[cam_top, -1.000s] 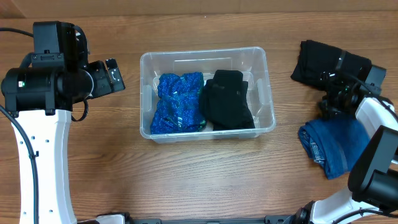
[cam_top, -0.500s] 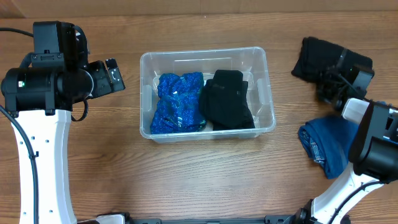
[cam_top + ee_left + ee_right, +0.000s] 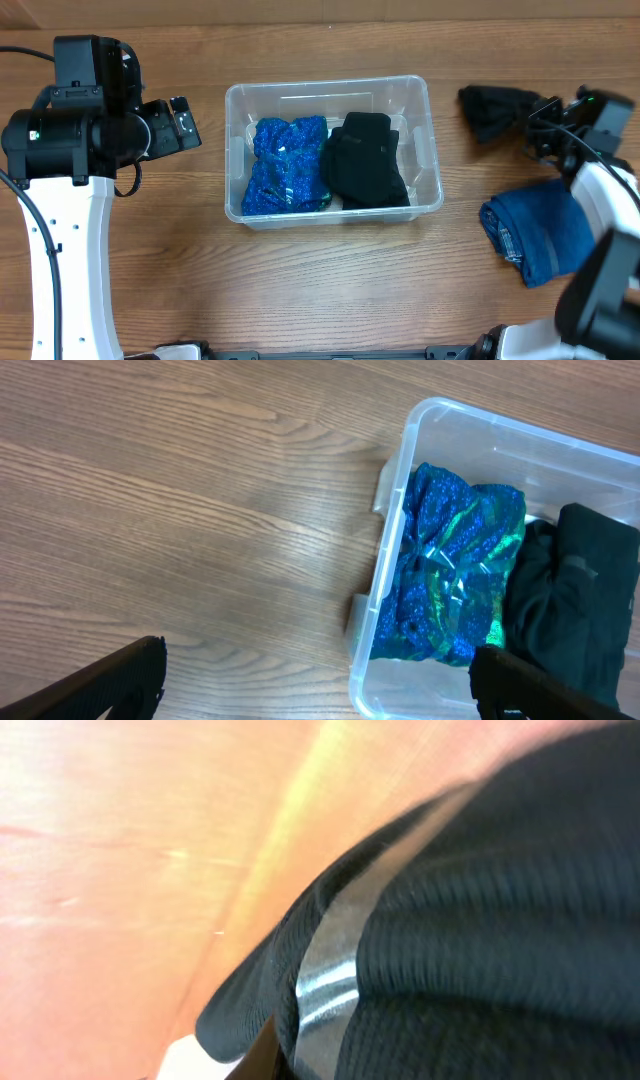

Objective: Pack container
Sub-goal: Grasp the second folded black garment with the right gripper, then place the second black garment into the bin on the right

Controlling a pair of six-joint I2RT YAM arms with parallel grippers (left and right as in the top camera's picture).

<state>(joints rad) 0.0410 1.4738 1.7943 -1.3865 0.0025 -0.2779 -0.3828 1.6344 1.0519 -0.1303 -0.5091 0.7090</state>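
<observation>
The container (image 3: 432,150) sits mid-table (image 3: 330,290), holding a shiny blue cloth (image 3: 285,165) beside a folded black cloth (image 3: 365,160). To its left the left end effector (image 3: 318,670) hovers released, fingers wide apart. Far right, the right end effector (image 3: 535,118) is clenched on a bunched black garment (image 3: 492,106), above a blue towel (image 3: 535,235).

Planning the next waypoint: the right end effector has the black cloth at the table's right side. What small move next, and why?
Probably lift slightly and carry the black cloth left toward the container. The right end effector appears shut on it, bunched, outside the bin, which already holds a blue garment and a black garment.
</observation>
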